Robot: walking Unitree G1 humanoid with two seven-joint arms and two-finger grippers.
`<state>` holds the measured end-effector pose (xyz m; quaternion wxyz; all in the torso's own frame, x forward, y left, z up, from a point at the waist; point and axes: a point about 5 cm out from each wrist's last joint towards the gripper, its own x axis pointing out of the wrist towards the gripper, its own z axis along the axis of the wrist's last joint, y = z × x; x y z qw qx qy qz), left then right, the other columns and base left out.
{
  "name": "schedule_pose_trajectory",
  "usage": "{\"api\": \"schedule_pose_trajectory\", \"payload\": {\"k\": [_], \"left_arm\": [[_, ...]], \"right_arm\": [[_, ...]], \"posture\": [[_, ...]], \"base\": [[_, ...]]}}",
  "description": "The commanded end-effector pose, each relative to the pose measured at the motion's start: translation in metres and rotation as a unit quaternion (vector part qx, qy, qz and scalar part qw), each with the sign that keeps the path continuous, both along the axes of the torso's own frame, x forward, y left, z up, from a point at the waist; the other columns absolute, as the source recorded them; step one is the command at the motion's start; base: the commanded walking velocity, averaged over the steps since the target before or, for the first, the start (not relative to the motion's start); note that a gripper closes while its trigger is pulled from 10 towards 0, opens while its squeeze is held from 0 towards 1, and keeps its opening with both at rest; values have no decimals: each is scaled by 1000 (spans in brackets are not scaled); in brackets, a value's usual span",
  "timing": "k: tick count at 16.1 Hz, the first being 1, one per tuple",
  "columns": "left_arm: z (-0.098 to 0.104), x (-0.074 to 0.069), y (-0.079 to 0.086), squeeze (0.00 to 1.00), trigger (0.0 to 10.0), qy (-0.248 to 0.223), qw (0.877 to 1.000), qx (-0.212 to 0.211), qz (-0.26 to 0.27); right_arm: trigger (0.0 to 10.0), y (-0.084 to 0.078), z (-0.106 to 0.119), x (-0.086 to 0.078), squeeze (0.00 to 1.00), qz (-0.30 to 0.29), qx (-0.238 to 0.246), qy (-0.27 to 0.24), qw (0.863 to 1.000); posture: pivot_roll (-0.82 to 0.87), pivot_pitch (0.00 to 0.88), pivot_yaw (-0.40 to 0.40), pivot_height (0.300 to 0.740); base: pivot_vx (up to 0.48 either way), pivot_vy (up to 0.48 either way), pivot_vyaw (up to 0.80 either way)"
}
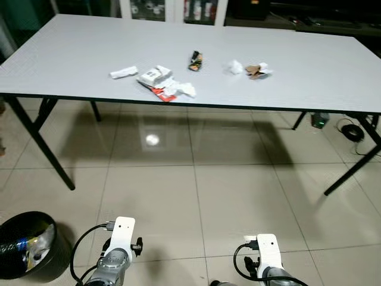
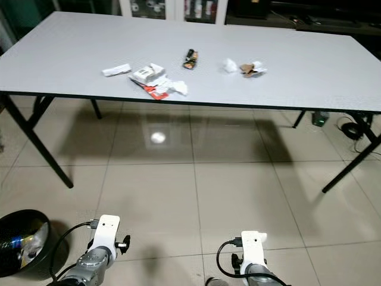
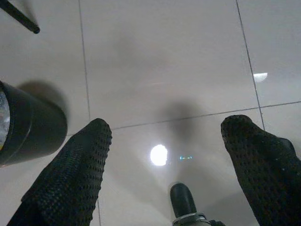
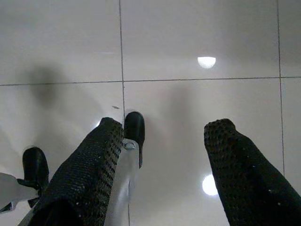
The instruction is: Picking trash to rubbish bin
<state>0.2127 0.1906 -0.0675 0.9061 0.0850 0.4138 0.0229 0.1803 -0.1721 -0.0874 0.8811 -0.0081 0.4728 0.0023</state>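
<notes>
On table (image 1: 71, 53), crumpled white-red trash (image 1: 159, 81)

A: What sort of place?
B: Plain indoor room, could be home or office. Glossy tiled floor (image 1: 196, 196), lamp glare at centre. Long grey folding table (image 1: 297, 77) across the upper frame.
A: Anything else?
B: Cabinets (image 1: 172, 9) along the top edge, cables (image 1: 351, 128) at right, black bin (image 1: 27, 244) lower left.
</notes>
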Motion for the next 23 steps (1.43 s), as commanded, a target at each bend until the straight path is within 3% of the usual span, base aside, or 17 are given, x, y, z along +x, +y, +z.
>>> {"api": "schedule_pose_trajectory", "payload": {"k": [1, 11, 15, 18, 19, 23], "left_arm": [[0, 0, -2, 0, 10000, 0, 1000, 2, -4], [-1, -1, -4, 0, 10000, 1, 1000, 0, -6], [-1, 0, -4, 0, 10000, 0, 1000, 0, -8], [1, 3, -5, 0, 10000, -6, 1000, 2, -12], [6, 9, -5, 0, 10000, -22, 1000, 1, -15], [48, 65, -14, 0, 10000, -143, 988, 12, -51]], "right_arm": [[10000, -3, 1, 1, 0, -4, -2, -3, 1000], [10000, -2, 2, 5, 0, 0, -4, -6, 1000], [10000, -2, 2, 5, 0, 2, -6, -5, 1000], [10000, -3, 3, 6, 0, -2, -6, -15, 1000], [10000, -3, 7, 12, 0, -8, -3, -29, 1000], [10000, -5, 42, 66, 0, -6, -8, -144, 990]], "posture": [[13, 48, -31, 740], [13, 38, -31, 740], [12, 31, -30, 740], [12, 26, -28, 740], [9, 29, -26, 740], [7, 37, -27, 740]], "base": [[0, 0, 0], [0, 0, 0], [0, 0, -709], [0, 0, 0], [0, 0, 0], [0, 0, 0]]}}
